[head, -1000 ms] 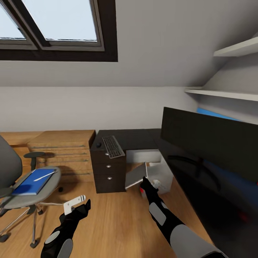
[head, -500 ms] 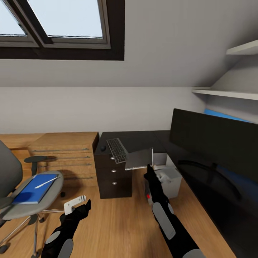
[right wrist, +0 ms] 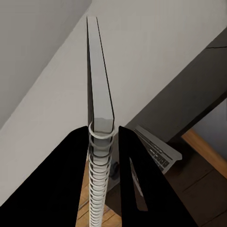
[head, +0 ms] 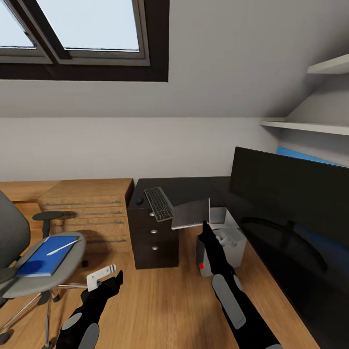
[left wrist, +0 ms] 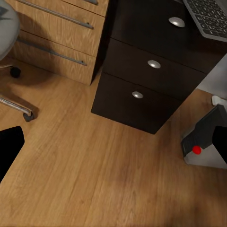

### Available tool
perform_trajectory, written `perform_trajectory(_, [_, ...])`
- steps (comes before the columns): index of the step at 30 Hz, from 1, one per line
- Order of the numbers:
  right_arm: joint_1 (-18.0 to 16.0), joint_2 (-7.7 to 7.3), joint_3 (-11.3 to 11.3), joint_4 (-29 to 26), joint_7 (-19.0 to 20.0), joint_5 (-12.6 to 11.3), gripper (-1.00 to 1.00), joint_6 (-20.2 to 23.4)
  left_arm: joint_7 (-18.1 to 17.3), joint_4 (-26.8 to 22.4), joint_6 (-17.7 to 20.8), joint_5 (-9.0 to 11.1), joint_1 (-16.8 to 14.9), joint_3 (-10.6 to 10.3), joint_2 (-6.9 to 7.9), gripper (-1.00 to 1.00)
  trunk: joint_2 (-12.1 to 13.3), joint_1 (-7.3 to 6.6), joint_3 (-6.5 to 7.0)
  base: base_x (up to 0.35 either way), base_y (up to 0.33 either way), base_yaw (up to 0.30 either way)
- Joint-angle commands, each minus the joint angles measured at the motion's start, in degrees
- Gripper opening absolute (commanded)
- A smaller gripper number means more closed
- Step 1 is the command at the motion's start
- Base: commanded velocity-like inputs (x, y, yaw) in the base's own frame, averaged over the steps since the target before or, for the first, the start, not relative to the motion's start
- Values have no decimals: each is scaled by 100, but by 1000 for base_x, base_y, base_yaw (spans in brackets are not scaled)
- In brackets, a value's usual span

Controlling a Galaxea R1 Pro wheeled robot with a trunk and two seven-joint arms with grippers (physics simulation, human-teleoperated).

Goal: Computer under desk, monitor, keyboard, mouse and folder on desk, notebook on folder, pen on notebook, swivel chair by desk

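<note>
My right gripper (head: pixel 204 227) is shut on a grey spiral-bound notebook (head: pixel 190 214), held level with the front edge of the black desk (head: pixel 186 186), above the grey computer (head: pixel 224 246) on the floor. In the right wrist view the notebook (right wrist: pixel 99 94) stands edge-on between the black fingers (right wrist: pixel 71 179). The keyboard (head: pixel 159 203) and the small dark mouse (head: pixel 139 199) lie on the desk. The monitor (head: pixel 291 191) stands on the desk's right wing. The blue folder (head: pixel 44 254) with the pen (head: pixel 62 247) on it rests on the swivel chair (head: pixel 19 281). My left gripper (head: pixel 107 277) hangs open and low over the floor.
A light wooden drawer cabinet (head: pixel 87 206) stands left of the desk's black drawers (left wrist: pixel 151 71). White shelves (head: pixel 310 127) hang on the right wall, and a roof window (head: pixel 82 34) is overhead. Wooden floor (head: pixel 160 300) lies between the chair and the computer.
My right gripper has lifted the notebook from low beside the computer up to the desk's front edge. The head camera swung slightly left. The left arm has not moved.
</note>
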Motion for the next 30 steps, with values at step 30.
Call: perform_trajectory(30, [2, 13, -154, 165, 12, -1038, -100, -44, 47, -8, 8, 46, -4, -2, 4, 100, -4, 0, -6, 200, 2, 0])
